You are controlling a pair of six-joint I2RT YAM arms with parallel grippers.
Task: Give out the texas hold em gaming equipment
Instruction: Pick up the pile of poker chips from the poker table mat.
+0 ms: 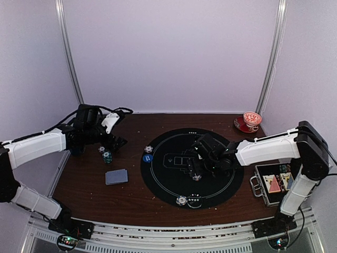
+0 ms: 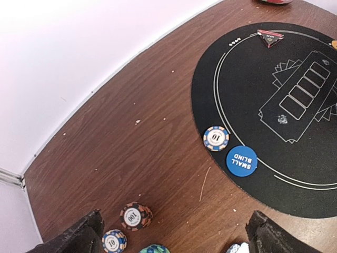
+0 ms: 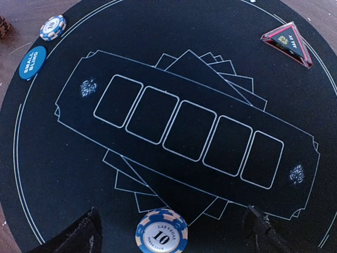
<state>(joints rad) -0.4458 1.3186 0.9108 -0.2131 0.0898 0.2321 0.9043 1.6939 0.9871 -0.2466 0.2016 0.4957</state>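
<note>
You've a blue-and-white striped poker chip (image 3: 161,232) flat near the middle of the round black mat (image 3: 63,174), a blue small-blind disc (image 3: 32,62) inside its left rim, a grey-blue card deck (image 1: 116,176) beyond that rim.

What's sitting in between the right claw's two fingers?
A blue-and-white 10 chip lies flat on the black mat, between the fingers of the open right claw, touching neither. The right wrist view shows it.

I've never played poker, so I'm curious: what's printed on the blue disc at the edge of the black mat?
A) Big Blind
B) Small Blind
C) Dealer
B: in the left wrist view the blue disc reads SMALL BLIND, lying on the black mat beside a chip marked 10.
</note>
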